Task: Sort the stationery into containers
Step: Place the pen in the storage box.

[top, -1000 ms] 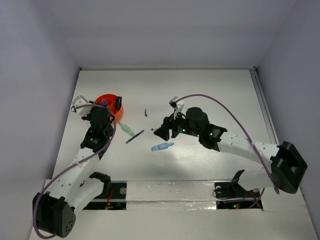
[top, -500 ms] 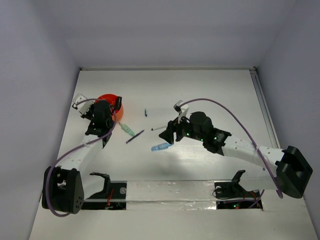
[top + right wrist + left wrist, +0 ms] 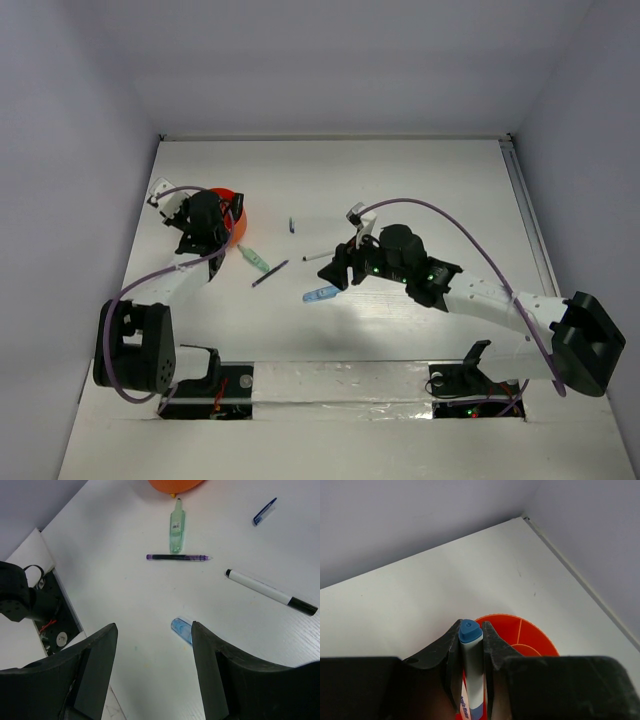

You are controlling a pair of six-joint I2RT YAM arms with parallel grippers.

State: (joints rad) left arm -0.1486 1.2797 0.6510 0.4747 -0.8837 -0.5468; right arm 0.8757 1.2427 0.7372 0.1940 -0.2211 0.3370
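My left gripper (image 3: 470,626) is shut on a white marker with a blue cap (image 3: 470,652), held over the near rim of the orange cup (image 3: 532,636). From above, that gripper (image 3: 208,222) sits at the cup's (image 3: 229,203) left side. My right gripper (image 3: 154,627) stands open above the table, with a light blue marker (image 3: 180,630) lying just inside its right finger. That marker (image 3: 325,294) lies in front of the right gripper (image 3: 337,268). Also on the table are a green marker (image 3: 176,532), a purple pen (image 3: 177,557), a white pen with a black cap (image 3: 270,592) and a small blue pen (image 3: 264,511).
The green marker (image 3: 254,260) and purple pen (image 3: 270,273) lie between the two arms, near the cup. The small blue pen (image 3: 291,225) lies farther back. Walls close the table at the back and both sides. The arm bases stand along the near edge.
My left arm has moved lower, keeping the held marker over the cup. The right gripper shifted slightly right and toward the near edge, then held still.
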